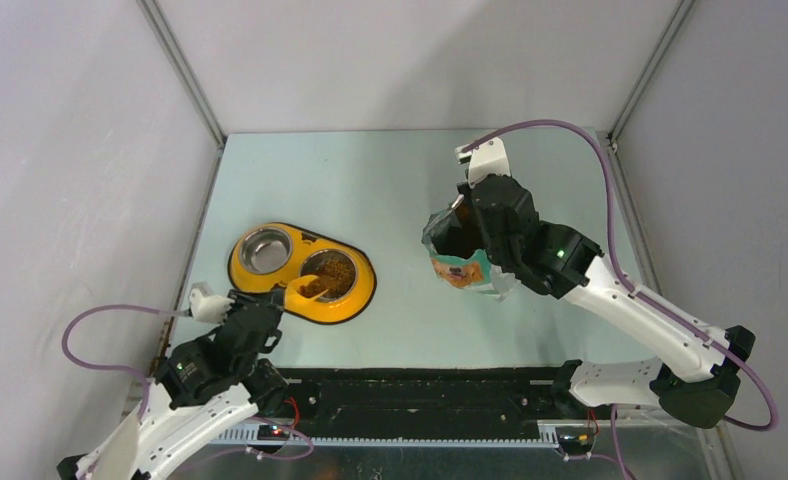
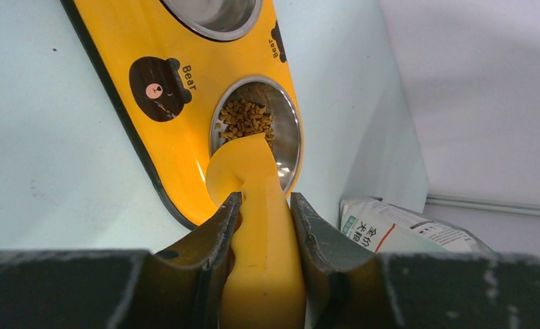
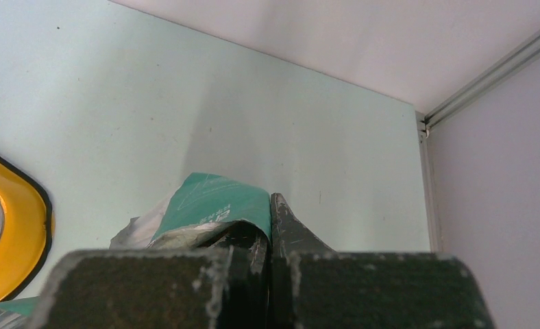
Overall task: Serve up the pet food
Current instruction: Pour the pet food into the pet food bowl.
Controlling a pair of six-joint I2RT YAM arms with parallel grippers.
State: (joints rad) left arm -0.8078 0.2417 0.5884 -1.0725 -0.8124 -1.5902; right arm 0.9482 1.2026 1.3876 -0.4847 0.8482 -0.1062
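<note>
**Pet food** (image 2: pixel 245 118): small dry pellets, tan to mid-brown, roughly round and matt. They lie as a loose heap in the right-hand steel bowl (image 2: pixel 288 137). In the left wrist view the heap is banked toward the bowl's far side, with bare steel showing on the near wall.

**Feeder** (image 1: pixel 355 300): yellow double-bowl tray with a black rim and a bear emblem between the bowls. It lies flat on the pale green tabletop (image 1: pixel 390 180).

**Scoop** (image 2: pixel 253 164): yellow plastic, with its lip over the near rim of the filled bowl.

**Left pincer** (image 2: pixel 264 202): grasping the scoop's handle, one finger on each side.

**Bag** (image 1: pixel 457 268): green and white, standing well to the right of the feeder with its mouth open.

**Right pincer** (image 3: pixel 271 205): clenched on the bag's upper edge.
</note>
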